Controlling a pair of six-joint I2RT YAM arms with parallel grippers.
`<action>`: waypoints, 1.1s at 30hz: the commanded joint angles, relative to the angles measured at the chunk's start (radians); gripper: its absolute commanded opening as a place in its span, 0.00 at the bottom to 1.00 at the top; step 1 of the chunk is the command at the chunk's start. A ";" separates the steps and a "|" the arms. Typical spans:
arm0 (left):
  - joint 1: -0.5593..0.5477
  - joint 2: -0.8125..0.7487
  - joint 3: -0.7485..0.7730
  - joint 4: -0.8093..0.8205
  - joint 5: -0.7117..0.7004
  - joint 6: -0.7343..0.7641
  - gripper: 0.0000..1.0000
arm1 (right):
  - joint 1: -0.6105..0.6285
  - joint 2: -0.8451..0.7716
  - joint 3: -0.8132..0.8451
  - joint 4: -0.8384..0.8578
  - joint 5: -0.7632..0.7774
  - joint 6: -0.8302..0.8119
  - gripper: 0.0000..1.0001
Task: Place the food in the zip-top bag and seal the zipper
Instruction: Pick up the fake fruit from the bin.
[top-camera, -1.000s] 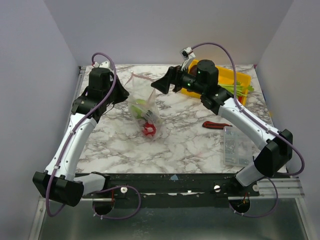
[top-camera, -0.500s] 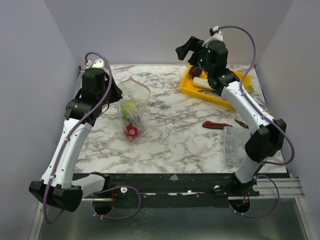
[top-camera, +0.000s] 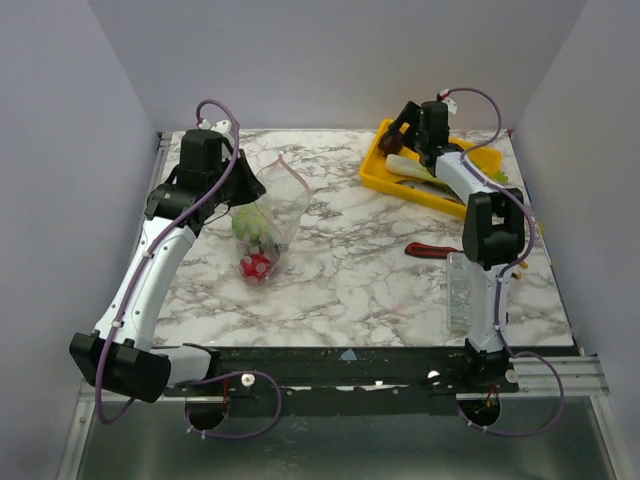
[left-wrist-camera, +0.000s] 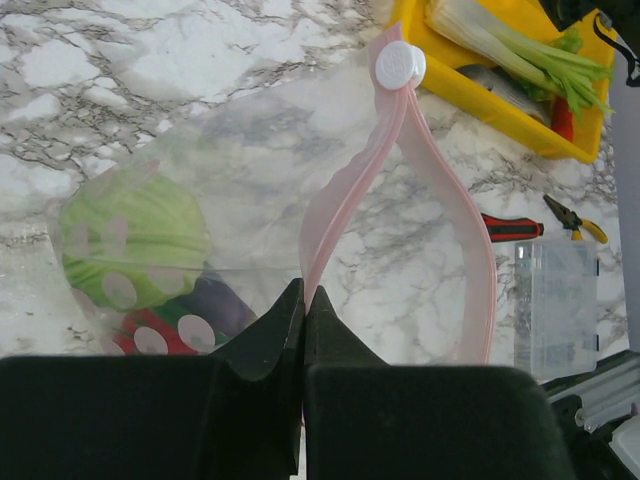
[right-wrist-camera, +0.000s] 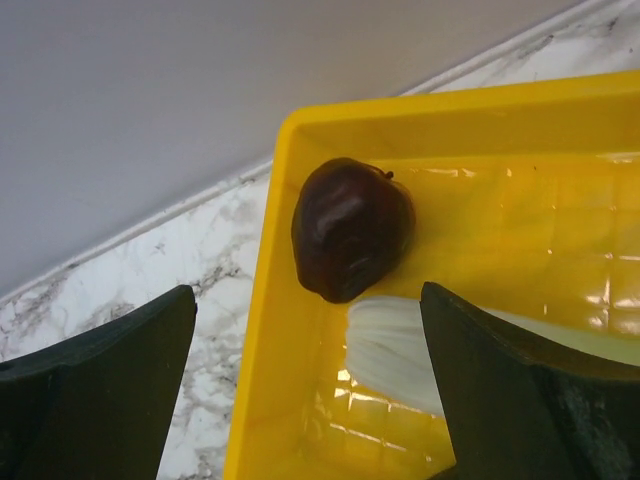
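Marble table, grey walls around. Left claw is pinching the pink zipper of the bag, jaws pressed together on the strip. The bag is sagging from it toward the table, mouth gaping. Green leafy piece, red piece and purple piece are sitting inside. Right claw is hovering spread over the yellow tray at the far right. Dark purple vegetable is lying between its fingers, leek just beside it.

The leek is partly covered by the right gripper; the red ball is half hidden behind the left gripper.
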 joint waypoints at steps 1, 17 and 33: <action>0.004 0.002 0.037 -0.001 0.064 0.010 0.00 | -0.011 0.097 0.123 0.095 0.014 -0.018 0.95; 0.004 0.020 0.041 -0.020 0.065 0.023 0.00 | -0.041 0.360 0.263 0.167 -0.109 0.141 0.88; 0.004 -0.018 0.004 -0.023 0.086 0.039 0.00 | -0.072 0.281 0.249 0.188 -0.209 0.177 0.30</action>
